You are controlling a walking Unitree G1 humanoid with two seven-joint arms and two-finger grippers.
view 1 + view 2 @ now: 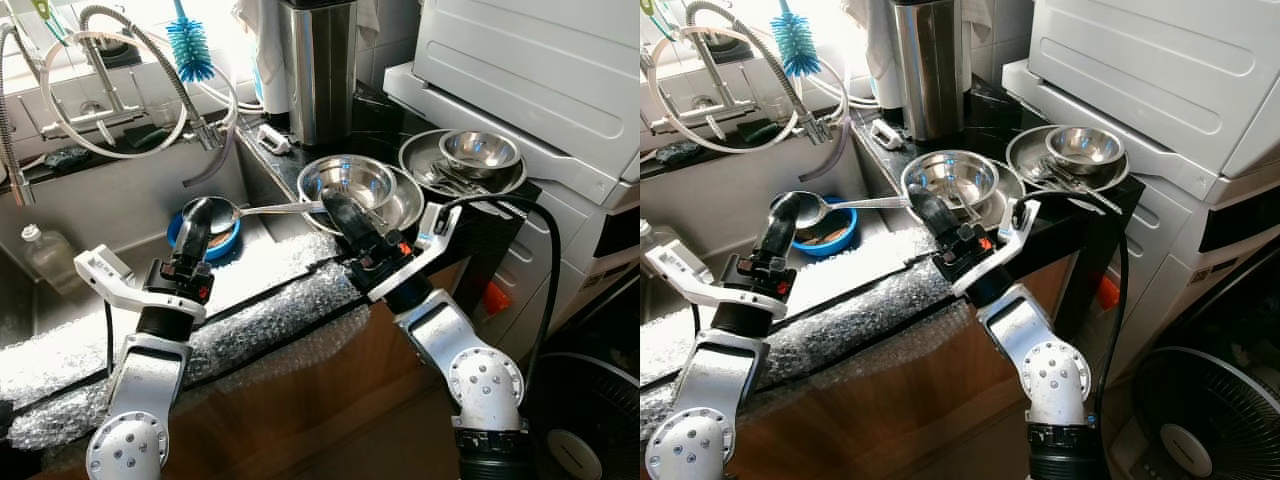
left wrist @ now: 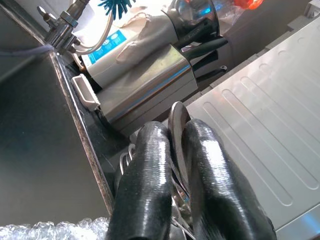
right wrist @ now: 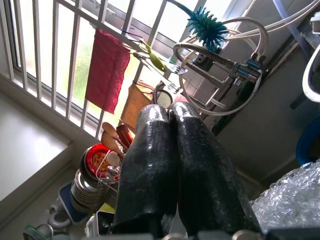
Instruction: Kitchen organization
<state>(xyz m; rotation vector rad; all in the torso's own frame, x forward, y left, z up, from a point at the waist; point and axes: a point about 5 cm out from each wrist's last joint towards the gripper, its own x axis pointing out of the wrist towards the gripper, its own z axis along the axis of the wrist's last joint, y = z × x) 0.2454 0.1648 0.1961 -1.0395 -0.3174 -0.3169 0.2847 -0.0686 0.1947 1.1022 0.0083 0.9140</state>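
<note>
- We see the left gripper (image 1: 193, 215) raised over the sink (image 1: 120, 200), fingers clamped on a steel ladle (image 1: 212, 212) — its handle reaches toward the bowl (image 1: 347, 181).
- The right gripper (image 1: 335, 205) angles up beside that bowl, fingers pressed together, holding the end of the ladle's handle.
</note>
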